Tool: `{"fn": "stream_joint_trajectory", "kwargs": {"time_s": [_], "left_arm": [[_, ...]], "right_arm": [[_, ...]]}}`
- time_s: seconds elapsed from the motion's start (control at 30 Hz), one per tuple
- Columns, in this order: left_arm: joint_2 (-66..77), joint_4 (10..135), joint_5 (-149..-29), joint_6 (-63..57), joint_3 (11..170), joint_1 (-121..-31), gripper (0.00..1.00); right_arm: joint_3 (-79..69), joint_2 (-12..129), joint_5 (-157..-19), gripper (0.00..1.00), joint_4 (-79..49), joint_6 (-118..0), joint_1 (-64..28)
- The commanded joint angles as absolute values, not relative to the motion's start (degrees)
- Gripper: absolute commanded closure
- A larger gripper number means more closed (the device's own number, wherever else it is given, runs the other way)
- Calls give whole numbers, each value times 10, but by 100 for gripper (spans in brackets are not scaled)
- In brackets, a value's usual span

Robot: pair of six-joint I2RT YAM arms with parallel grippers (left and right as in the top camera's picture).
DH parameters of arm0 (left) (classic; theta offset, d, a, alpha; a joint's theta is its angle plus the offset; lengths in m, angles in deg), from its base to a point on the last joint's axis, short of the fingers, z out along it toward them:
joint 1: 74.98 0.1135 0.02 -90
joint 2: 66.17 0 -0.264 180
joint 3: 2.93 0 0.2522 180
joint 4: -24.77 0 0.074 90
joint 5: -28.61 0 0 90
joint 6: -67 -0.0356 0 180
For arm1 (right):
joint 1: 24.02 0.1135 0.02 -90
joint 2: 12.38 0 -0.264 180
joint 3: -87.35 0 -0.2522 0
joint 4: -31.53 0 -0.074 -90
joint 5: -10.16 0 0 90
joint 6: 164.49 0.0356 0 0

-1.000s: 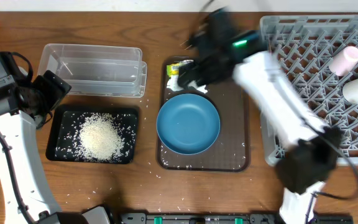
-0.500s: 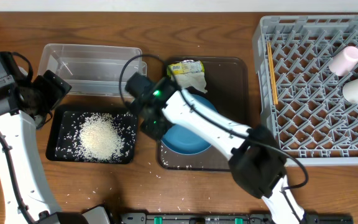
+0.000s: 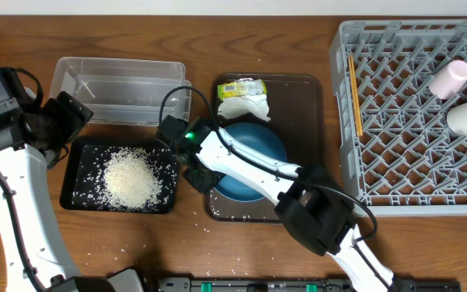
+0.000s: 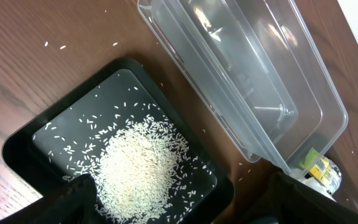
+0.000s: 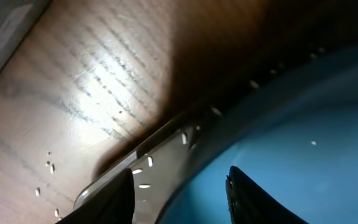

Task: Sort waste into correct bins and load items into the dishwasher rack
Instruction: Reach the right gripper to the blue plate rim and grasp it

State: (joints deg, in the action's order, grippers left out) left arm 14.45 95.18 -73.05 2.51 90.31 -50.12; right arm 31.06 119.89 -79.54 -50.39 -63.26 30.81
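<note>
Right hand (image 5: 180,182) apparently straddling blue bowl (image 5: 303,143) left rim.

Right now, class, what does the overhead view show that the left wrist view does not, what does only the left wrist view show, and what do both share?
Only overhead: the dishwasher rack with chopsticks and cups in it, and the blue bowl on the brown tray. Only left wrist: no new object, just a closer look where the rice grains show one by one. Both: the black tray holding the rice, the clear tub beside it, and the yellow-green wrapper.
</note>
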Motion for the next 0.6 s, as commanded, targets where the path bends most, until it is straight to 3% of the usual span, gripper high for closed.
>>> {"fn": "stream_joint_trajectory", "kwargs": {"time_s": [0.0, 0.07, 0.13, 0.57], "left_arm": [[150, 953, -731, 26, 909, -499, 9], [150, 953, -731, 26, 909, -499, 9], [150, 953, -731, 26, 909, -499, 9], [150, 953, -731, 26, 909, -499, 9]], "right_arm": [[309, 1201, -772, 63, -504, -583, 310], [309, 1201, -772, 89, -503, -581, 310], [309, 1201, -772, 99, -500, -581, 310], [430, 1142, -744, 99, -562, -615, 257]]}}
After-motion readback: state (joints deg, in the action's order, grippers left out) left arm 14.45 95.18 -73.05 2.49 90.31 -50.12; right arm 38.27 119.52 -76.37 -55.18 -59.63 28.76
